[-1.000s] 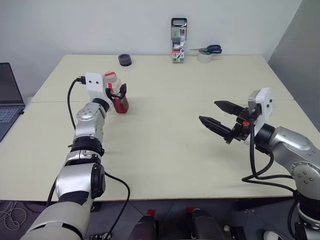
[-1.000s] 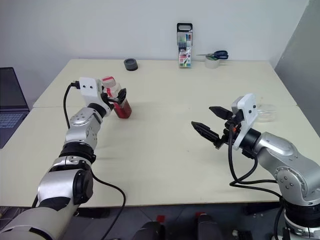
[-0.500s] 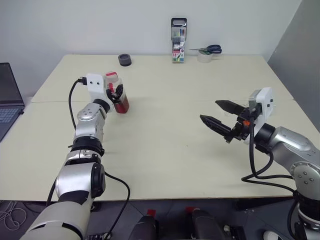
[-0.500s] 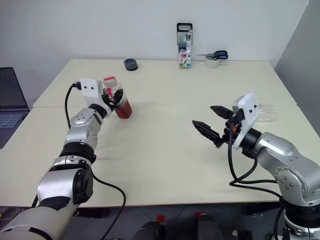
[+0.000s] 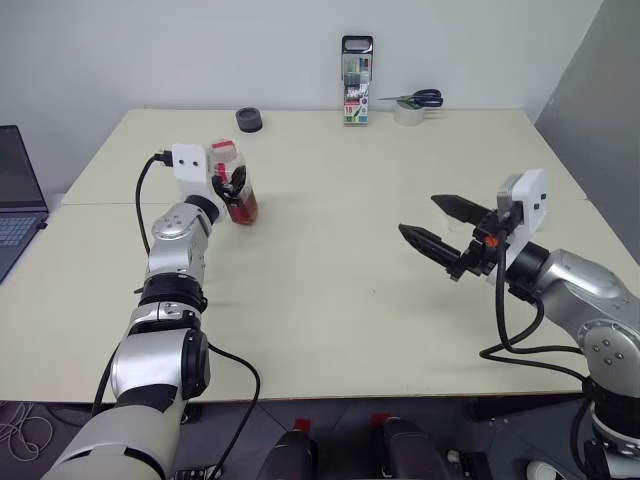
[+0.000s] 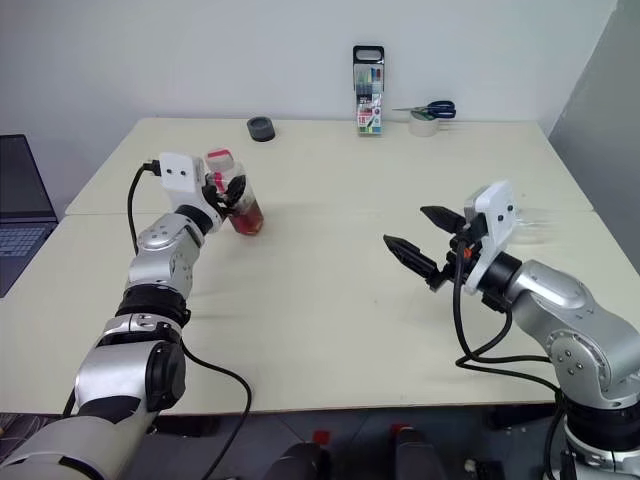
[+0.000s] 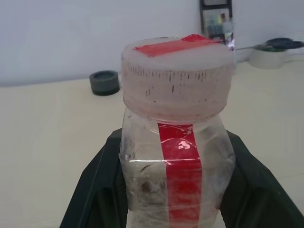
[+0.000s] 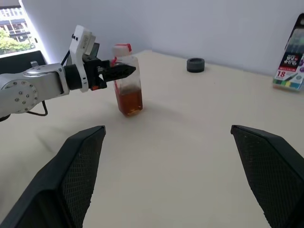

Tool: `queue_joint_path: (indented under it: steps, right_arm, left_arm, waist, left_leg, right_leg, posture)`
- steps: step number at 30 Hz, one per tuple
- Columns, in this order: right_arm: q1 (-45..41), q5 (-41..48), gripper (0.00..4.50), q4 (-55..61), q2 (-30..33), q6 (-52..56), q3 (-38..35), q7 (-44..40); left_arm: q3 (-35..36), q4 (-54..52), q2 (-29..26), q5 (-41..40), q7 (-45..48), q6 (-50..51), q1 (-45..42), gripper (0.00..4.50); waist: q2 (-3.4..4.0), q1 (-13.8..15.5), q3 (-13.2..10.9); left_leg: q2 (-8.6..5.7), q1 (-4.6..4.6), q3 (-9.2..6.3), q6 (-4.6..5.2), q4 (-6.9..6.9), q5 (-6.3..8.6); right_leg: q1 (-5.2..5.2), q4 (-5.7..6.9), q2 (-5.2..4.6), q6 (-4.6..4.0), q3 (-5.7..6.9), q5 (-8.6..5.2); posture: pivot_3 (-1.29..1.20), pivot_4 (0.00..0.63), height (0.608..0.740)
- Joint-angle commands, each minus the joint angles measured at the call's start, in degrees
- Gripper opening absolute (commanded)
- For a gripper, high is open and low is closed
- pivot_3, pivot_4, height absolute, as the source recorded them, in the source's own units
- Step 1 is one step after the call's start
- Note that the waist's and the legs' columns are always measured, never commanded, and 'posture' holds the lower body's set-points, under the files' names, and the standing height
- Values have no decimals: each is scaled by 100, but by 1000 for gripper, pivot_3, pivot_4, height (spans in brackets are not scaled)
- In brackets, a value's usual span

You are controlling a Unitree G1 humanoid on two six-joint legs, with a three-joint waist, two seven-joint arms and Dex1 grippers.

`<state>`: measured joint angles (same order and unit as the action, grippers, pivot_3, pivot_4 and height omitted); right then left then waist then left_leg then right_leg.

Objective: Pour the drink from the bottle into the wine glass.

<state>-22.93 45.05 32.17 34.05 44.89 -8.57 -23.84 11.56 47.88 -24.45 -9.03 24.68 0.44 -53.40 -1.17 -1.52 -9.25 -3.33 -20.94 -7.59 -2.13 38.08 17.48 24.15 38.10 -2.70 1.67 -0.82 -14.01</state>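
The bottle (image 5: 238, 192) is small and clear, with a white cap and a red strip, and it stands at the table's left. The amber drink (image 8: 129, 101) fills its lower half. My left gripper (image 5: 236, 182) is shut on the bottle just under the cap, and a black finger (image 7: 97, 190) presses on each side. The bottle's base looks to be at the table top. My right gripper (image 5: 418, 216) hovers open over the table's right side, pointing left toward the bottle with nothing between its fingers. The wine glass is mostly hidden behind my right wrist, where a faint bit of clear glass (image 6: 533, 214) shows.
A marker pack (image 5: 357, 95) stands at the table's far edge, with scissors (image 5: 414, 98) and a tape roll (image 5: 407, 114) beside it. A small dark round thing (image 5: 250, 120) lies at the back left. A laptop (image 5: 15, 200) sits off the table's left side.
My left gripper, open around the bottle a second ago, has shut on it. The bottle now leans slightly. The right arm has hardly moved.
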Motion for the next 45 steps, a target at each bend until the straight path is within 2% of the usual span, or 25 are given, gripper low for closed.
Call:
queue_joint_path:
  steps: [1, 10, 17, 22, 26, 33, 45]
  right_arm:
    - [-293, -72, 4500, 14, -33, -38, 6, 95]
    - [-1022, -9, 4500, -263, -89, 275, 93, 127]
    - [-1292, 487, 4500, -201, -141, 747, -32, 139]
    - [-1394, 879, 4500, -63, -168, 1038, -152, 402]
    - [-1436, 1123, 4500, 91, -198, 1178, -167, 691]
    - [-1520, 1025, 4500, 211, -235, 1411, 131, 1221]
    - [-1978, 842, 4500, 241, -1074, 1795, 383, 2480]
  left_arm:
    - [-245, -1030, 69, -156, 465, 434, 16, 1968]
    - [-959, -2967, 264, -728, 1856, 1859, 277, 1968]
    - [-1214, -3831, 433, -1550, 2945, 2673, 373, 1968]
    - [-1431, -3956, 167, -1892, 3870, 3111, 273, 1968]
    - [-1619, -3746, 18, -1721, 4309, 2818, 150, 1968]
    - [-1619, -3283, 194, -1564, 4351, 2420, -68, 1968]
    - [-1621, -3234, 358, -1482, 4297, 2191, 61, 1968]
  waist:
    - [0, 0, 0]
    - [1, -12, 0]
    - [1, -18, 0]
    - [1, -24, 0]
    - [1, -21, 0]
    - [1, -14, 0]
    - [2, -26, -1]
  left_leg:
    - [-1, 0, 0, 0, 0, 0]
    - [1, -1, 1, 0, -1, 0]
    - [3, -1, 4, 0, -1, 0]
    - [3, 0, 4, 1, -1, 0]
    - [3, 0, 2, 1, -1, -1]
    - [2, -1, 3, 1, 0, -1]
    - [3, -2, 3, 1, -2, -1]
  right_leg:
    - [0, 0, 0, 0, 0, 0]
    - [3, 0, 0, 0, -2, 0]
    - [2, -1, 1, 0, -5, 0]
    - [1, -1, 1, -1, -5, 0]
    - [1, -1, 2, -1, -3, 0]
    - [0, -4, 2, 0, -4, 0]
    - [6, 0, 2, -1, -7, 0]
  posture:
    - [0, 150, 740]
    - [0, 150, 740]
    - [0, 150, 740]
    - [0, 150, 740]
    - [0, 150, 740]
    - [0, 150, 740]
    - [0, 150, 740]
